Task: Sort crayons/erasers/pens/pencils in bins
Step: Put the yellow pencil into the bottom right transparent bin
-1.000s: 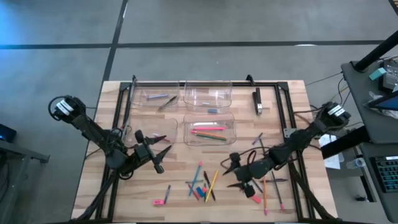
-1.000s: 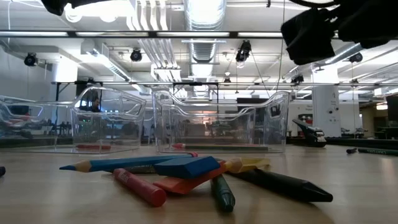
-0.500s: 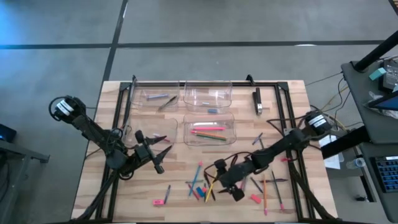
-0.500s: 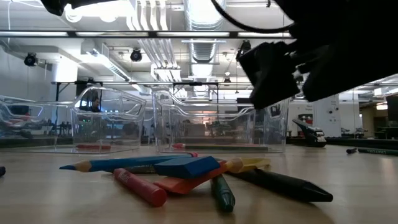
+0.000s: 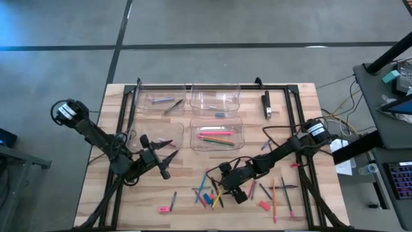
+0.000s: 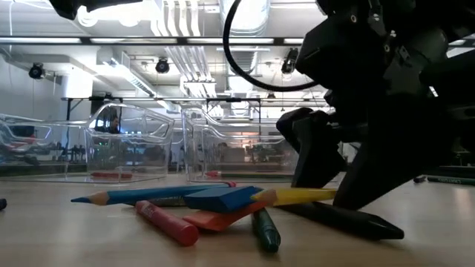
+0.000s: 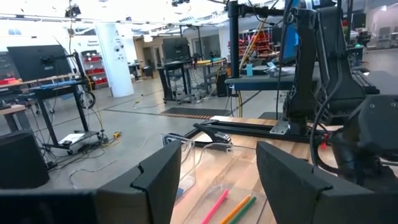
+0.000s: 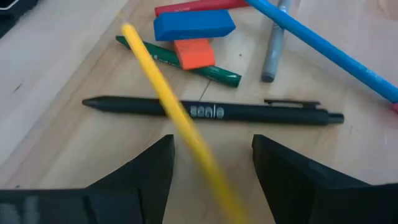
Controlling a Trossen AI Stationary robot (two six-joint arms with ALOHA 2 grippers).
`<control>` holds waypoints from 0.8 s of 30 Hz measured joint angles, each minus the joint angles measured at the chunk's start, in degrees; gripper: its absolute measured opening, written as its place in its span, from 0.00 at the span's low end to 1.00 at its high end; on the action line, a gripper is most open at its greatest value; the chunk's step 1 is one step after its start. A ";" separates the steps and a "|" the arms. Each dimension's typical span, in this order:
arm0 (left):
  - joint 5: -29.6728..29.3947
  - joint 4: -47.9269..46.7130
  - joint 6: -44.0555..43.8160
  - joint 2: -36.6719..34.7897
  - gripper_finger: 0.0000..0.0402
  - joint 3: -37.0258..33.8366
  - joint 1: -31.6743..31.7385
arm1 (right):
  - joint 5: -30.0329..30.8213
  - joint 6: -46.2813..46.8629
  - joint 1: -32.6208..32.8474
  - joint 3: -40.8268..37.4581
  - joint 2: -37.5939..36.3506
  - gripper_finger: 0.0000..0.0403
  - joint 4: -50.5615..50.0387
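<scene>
A loose pile lies on the table's near middle: a yellow pencil [image 8: 163, 93] lies slanting over a black pen [image 8: 211, 112], with a blue eraser [image 8: 194, 25], an orange eraser [image 8: 194, 53], a green crayon [image 8: 214, 73], a blue pencil [image 8: 323, 45] and a grey pen [image 8: 272, 50] beyond. My right gripper [image 8: 211, 186] [image 5: 217, 188] is open and low over the pile. Its fingers stand on either side of the yellow pencil [image 6: 297, 195]. My left gripper [image 5: 164, 161] [image 7: 217, 186] waits open to the left. Four clear bins [image 5: 217, 134] stand farther back.
Pink, green and orange pencils lie in the near right bin [image 7: 230, 205], pens in the far left bin [image 5: 164, 103]. A black-and-silver stapler stands on the table inside the dark frame. More sticks [image 5: 273, 193] and a pink eraser [image 5: 264, 206] lie to the right, another pink eraser [image 5: 166, 208] to the left.
My right gripper has swung toward the table's left and come down, tipping more steeply, from beside the loose sticks on the right to the pile. It now straddles the yellow pencil.
</scene>
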 joint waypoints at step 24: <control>0.00 -0.04 -0.09 0.07 0.48 -0.04 0.24 | 0.02 -0.80 -0.87 -0.14 0.28 0.16 -0.32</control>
